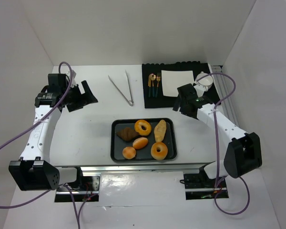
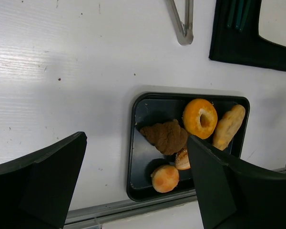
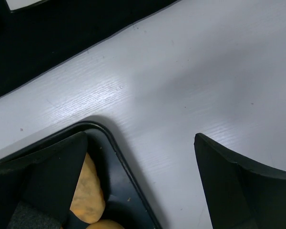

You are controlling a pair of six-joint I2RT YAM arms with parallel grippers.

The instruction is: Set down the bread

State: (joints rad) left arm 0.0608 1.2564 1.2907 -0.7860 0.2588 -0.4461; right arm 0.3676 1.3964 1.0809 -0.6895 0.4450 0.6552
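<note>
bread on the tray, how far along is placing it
Nothing looks done: all six breads sit in the black rectangular tray, the white square plate is bare. Nothing in hand: left hand and right hand are open, metal tongs lie untouched. All placing remains.

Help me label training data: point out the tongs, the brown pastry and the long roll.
tongs (image 1: 131, 101), top view, the joined end.
brown pastry (image 2: 166, 137), left wrist view, its middle.
long roll (image 1: 160, 130), top view, its middle.
</note>
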